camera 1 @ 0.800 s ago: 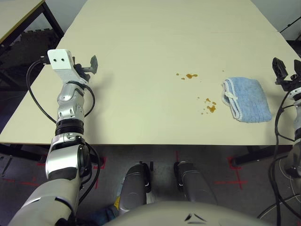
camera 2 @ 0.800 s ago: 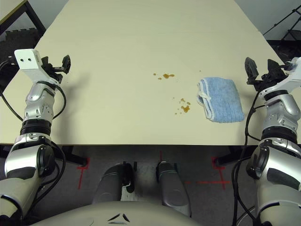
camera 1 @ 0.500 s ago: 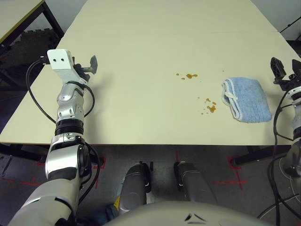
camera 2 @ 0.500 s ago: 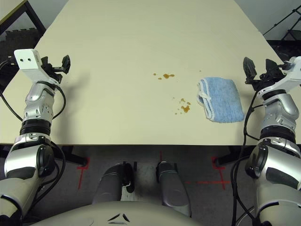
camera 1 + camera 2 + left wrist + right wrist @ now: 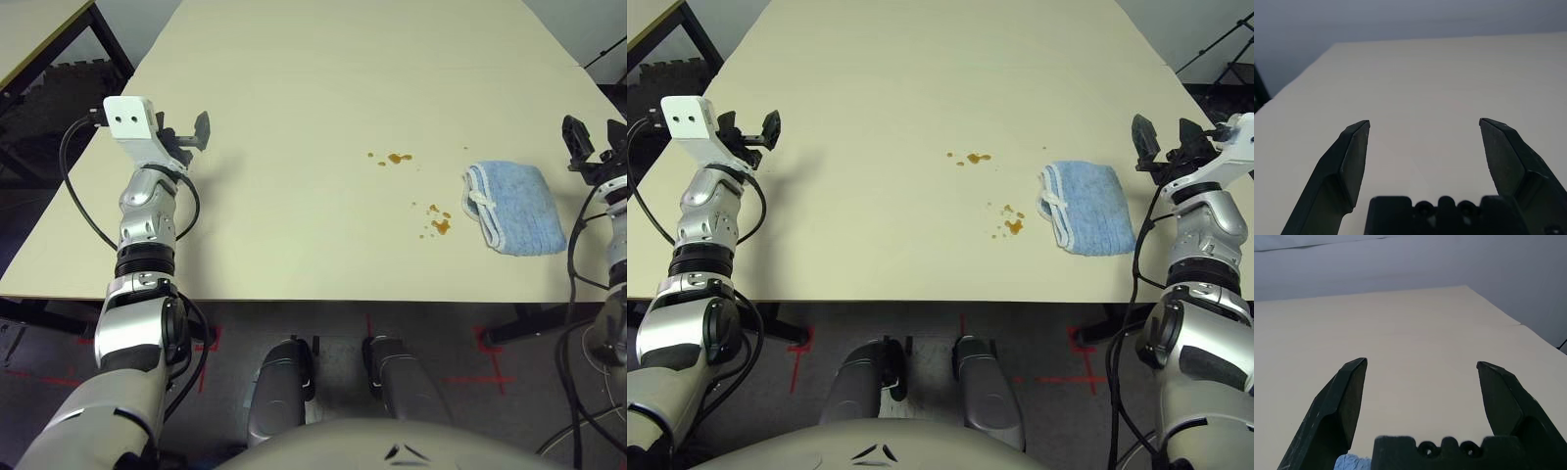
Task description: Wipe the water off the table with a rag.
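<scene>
We find the task not yet begun. The rag (image 5: 1085,221) lies folded on the table (image 5: 921,78), toward the right side near the front edge, untouched by either arm. The water (image 5: 1009,224) sits in two small amber clusters: one just beside the rag's left edge, the other (image 5: 970,158) a little further back and to the left. Both clusters appear intact, with no smear marks around them.

The right gripper (image 5: 1166,149) hovers at the table's right edge, near the rag but apart from it, its two fingers spread wide with nothing between them. The left gripper (image 5: 1422,129) stands well away on the far left, fingers likewise spread and empty.

All steps remain: taking up the rag, passing it over both clusters, and clearing the residue.

In the right wrist view, a mere sliver of the rag (image 5: 1352,463) shows beneath the fingers. We cannot judge how wet the droplets are, nor whether finer specks lie beyond the clusters.
</scene>
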You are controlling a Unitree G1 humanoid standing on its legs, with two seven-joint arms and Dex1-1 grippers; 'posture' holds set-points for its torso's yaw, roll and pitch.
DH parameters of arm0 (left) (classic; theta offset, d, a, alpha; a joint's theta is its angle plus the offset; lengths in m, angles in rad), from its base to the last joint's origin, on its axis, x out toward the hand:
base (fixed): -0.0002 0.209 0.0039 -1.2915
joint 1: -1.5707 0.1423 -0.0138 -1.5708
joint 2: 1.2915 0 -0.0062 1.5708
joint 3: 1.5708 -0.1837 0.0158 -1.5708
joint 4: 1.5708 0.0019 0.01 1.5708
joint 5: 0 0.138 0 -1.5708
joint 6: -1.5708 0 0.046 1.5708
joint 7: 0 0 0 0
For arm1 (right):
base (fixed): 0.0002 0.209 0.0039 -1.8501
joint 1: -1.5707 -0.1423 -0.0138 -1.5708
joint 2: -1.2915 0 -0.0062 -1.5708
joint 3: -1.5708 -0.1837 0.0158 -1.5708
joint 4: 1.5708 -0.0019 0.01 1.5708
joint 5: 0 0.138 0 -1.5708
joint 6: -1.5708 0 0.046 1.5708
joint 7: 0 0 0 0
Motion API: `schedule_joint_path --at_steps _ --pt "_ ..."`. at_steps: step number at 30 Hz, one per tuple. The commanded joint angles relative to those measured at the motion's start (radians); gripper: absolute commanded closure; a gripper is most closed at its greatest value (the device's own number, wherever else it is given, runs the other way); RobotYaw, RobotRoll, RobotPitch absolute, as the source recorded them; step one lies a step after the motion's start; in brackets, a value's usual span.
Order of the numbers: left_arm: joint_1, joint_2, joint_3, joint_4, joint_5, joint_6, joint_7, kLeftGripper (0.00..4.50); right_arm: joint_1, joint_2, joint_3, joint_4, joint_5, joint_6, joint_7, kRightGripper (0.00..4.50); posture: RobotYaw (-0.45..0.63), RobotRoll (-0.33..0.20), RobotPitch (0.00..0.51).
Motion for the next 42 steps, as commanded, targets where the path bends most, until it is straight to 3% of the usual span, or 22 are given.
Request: schedule_joint_path --at_steps 1,8,16,29,42 --pt "0.028 0.007 -0.028 -0.047 -0.025 0.044 -0.119 0.0 0.003 -0.013 0.001 -0.001 0.002 0.011 -0.005 0.04 -0.14 0.0 0.121" --pt "0.116 0.022 -0.123 -0.26 -0.1 0.197 -0.445 0.0 -0.003 -0.019 -0.006 -0.003 0.006 0.008 -0.018 0.04 -0.16 0.0 0.122" --pt "0.177 0.062 -0.194 -0.41 -0.163 0.358 -0.677 0.0 0.025 -0.046 -0.013 -0.032 0.027 0.123 -0.011 0.04 -0.17 0.0 0.127" --pt "0.167 0.046 -0.215 -0.393 -0.134 0.344 -0.689 0.0 0.164 -0.158 0.087 -0.241 0.022 0.558 0.16 0.04 -0.21 0.0 0.136" --pt "0.164 0.047 -0.211 -0.393 -0.129 0.334 -0.678 0.0 0.234 -0.117 0.167 -0.278 -0.008 0.638 0.196 0.04 -0.19 0.0 0.131"
